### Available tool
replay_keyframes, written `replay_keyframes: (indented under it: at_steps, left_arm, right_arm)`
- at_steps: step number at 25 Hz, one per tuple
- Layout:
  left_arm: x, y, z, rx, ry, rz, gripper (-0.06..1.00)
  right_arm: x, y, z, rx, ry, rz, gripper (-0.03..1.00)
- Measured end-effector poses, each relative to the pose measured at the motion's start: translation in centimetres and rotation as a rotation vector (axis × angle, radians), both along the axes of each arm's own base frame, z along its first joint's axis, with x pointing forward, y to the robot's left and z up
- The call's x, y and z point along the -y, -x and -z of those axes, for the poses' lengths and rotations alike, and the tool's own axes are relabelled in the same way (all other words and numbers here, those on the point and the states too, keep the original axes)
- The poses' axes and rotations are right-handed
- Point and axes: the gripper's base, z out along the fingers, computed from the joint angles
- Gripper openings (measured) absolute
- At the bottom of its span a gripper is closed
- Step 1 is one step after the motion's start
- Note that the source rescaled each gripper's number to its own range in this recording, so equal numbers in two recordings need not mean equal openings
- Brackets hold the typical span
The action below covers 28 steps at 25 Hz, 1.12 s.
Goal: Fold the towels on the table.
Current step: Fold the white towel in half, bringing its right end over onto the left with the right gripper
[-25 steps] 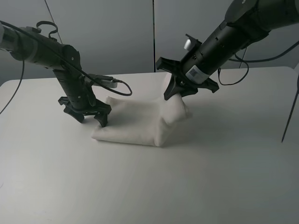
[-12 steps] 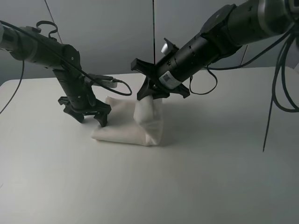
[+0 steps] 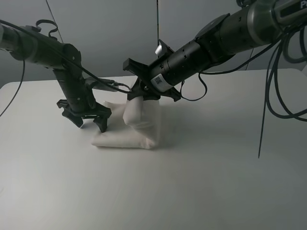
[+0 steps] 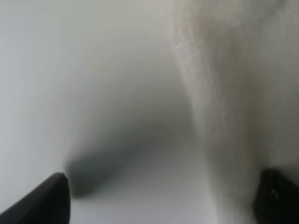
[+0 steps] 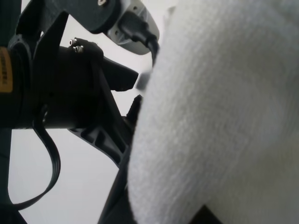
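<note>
A white terry towel (image 3: 125,135) lies on the white table (image 3: 201,182), left of the middle. My right gripper (image 3: 140,96) is shut on the towel's right end and holds it lifted and doubled over towards the left. In the right wrist view the towel (image 5: 224,116) fills most of the frame. My left gripper (image 3: 92,123) is open and empty, and stands over the towel's left edge. In the left wrist view its dark fingertips (image 4: 46,200) are wide apart above the table, with the towel's edge (image 4: 224,93) beside them. A white label shows on my right gripper.
The left arm (image 5: 70,79) is close in front of the right gripper, with its cable (image 3: 108,84) hanging between them. Dark cables (image 3: 268,96) hang down at the right. A grey wall stands behind the table's far edge.
My right gripper has carried the towel's right end up and leftward across the towel, so it now folds over. My left gripper has hardly moved.
</note>
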Motion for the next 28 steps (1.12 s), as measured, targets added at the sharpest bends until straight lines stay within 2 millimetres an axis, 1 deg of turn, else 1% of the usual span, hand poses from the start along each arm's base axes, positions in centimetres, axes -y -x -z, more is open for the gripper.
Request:
replay_keyframes:
  at_steps: [2, 3, 4, 8, 10, 15, 16, 17, 18, 20, 22, 23, 24, 28]
  left_arm:
    - [0.0, -0.2, -0.7, -0.001, -0.005, 0.009, 1.00]
    - [0.1, -0.4, -1.3, 0.009, -0.002, 0.012, 1.00]
    - [0.2, -0.6, -2.1, 0.022, 0.000, 0.015, 1.00]
    - [0.5, -1.7, -6.6, 0.105, 0.025, 0.039, 1.00]
    - [0.6, -2.0, -8.4, 0.138, 0.033, 0.048, 1.00]
    - [0.8, -2.7, -11.9, 0.184, 0.043, 0.068, 1.00]
    - [0.8, -2.8, -12.4, 0.190, 0.044, 0.071, 1.00]
    - [0.9, -3.0, -12.8, 0.199, 0.046, 0.074, 1.00]
    - [0.9, -3.1, -13.2, 0.205, 0.048, 0.076, 1.00]
    - [1.0, -3.2, -13.7, 0.214, 0.050, 0.076, 1.00]
    - [1.0, -3.3, -14.1, 0.220, 0.052, 0.078, 1.00]
    - [1.0, -3.3, -14.2, 0.223, 0.053, 0.078, 1.00]
    - [1.0, -3.3, -14.2, 0.222, 0.052, 0.080, 1.00]
    - [1.0, -3.3, -14.3, 0.225, 0.050, 0.088, 1.00]
  right_arm:
    - [0.0, 0.0, 0.0, 0.000, -0.002, 0.001, 0.04]
    - [0.0, 0.0, 0.0, 0.001, -0.001, 0.001, 0.04]
    - [0.0, 0.0, 0.0, 0.002, -0.001, 0.003, 0.04]
    - [0.0, -0.1, 0.0, 0.002, -0.007, 0.012, 0.04]
    - [-0.1, -0.1, -0.1, -0.003, -0.015, 0.020, 0.04]
    - [-0.1, -0.2, -0.2, -0.002, -0.029, 0.030, 0.04]
    - [-0.2, -0.2, -0.3, 0.002, -0.038, 0.031, 0.06]
    - [-0.3, -0.3, -0.4, 0.008, -0.051, 0.032, 0.11]
    - [-0.3, -0.3, -0.5, 0.017, -0.065, 0.034, 0.23]
    - [-0.6, -0.5, -0.8, 0.036, -0.113, 0.044, 0.54]
    - [-0.9, -0.6, -1.2, 0.050, -0.156, 0.050, 0.80]
    - [-1.0, -0.6, -1.3, 0.053, -0.171, 0.056, 0.86]
    - [-1.2, -0.5, -1.4, 0.056, -0.177, 0.054, 0.88]
    - [-1.4, -0.3, -1.4, 0.067, -0.177, 0.040, 0.87]
